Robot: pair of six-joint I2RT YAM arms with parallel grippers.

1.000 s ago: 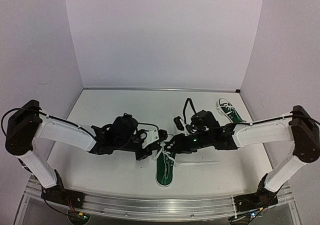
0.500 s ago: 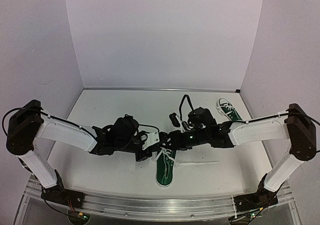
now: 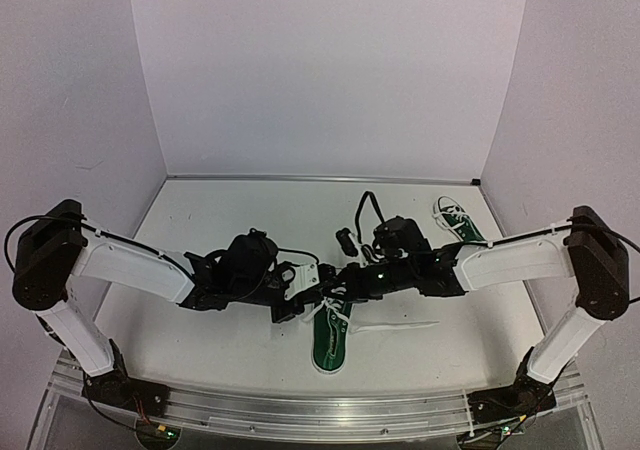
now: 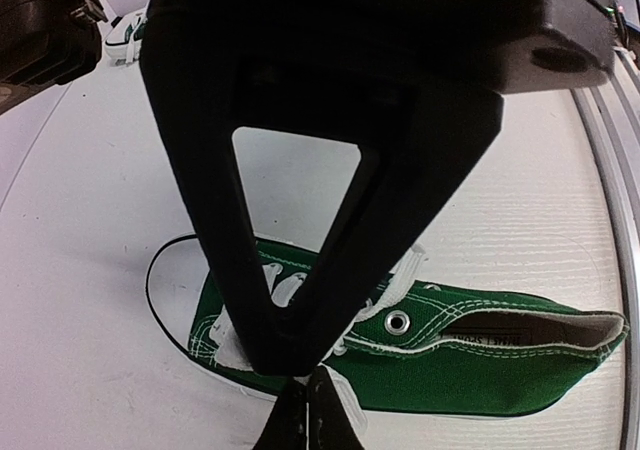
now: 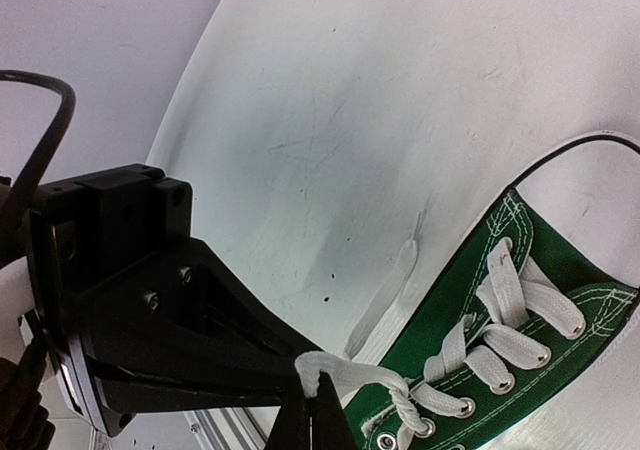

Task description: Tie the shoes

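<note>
One dark green shoe [image 3: 330, 345] stands upright at the front middle of the table, with its eyelet side seen close up [image 4: 480, 370] and its laced front [image 5: 520, 310]. The other shoe [image 3: 456, 220] lies at the back right. My two grippers meet just above the near shoe's upper eyelets. The right gripper [image 5: 315, 420] is shut on a raised loop of white lace [image 5: 350, 375] that runs up from the top eyelets. The left gripper [image 4: 307, 415] is shut too, its tips at the same loop. In the top view they are the left gripper [image 3: 312, 292] and the right gripper [image 3: 335, 288].
A loose lace end [image 3: 400, 325] trails right of the near shoe across the white table, and another lace end [image 5: 390, 290] lies flat beside the shoe. A metal rail [image 3: 300, 410] runs along the near edge. Lilac walls close in the back and both sides.
The right gripper has moved slightly left toward the left gripper and gone from open to shut on the lace loop. The left arm has barely moved.
</note>
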